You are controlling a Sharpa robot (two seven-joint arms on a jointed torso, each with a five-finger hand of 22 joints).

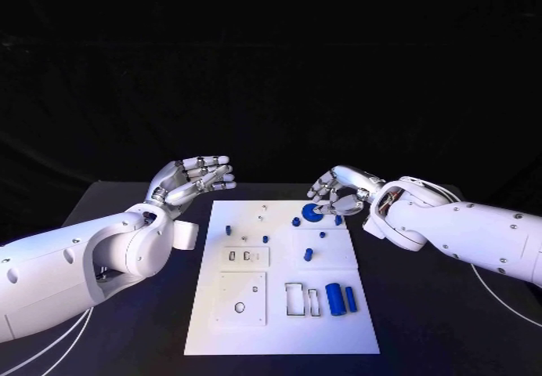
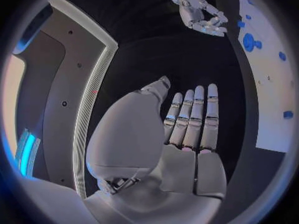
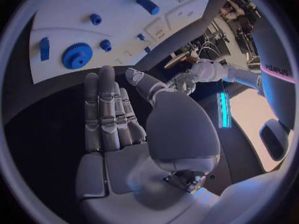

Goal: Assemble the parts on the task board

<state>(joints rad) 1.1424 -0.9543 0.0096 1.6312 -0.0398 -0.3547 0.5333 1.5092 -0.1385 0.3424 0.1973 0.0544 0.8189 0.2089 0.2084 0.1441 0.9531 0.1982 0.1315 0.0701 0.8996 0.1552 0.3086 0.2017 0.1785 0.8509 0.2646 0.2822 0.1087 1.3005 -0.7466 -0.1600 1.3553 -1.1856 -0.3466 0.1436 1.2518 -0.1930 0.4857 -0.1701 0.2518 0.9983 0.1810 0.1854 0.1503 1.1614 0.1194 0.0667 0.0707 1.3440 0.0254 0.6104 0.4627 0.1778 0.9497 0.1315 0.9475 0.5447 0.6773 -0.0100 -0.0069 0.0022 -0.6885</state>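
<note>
While the left hand (image 1: 194, 178) hovers empty with fingers apart, the right hand (image 1: 342, 192), seemingly empty too, hangs over the task board (image 1: 283, 329).

Task board (image 1: 283, 329) mid-table (image 1: 113, 204) — parts (image 1: 335, 298) on it, seemingly.

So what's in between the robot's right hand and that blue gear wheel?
Nothing. In the head view the right hand hovers right beside the blue gear at the task board's far end. Between them there's no bare white board.
</note>
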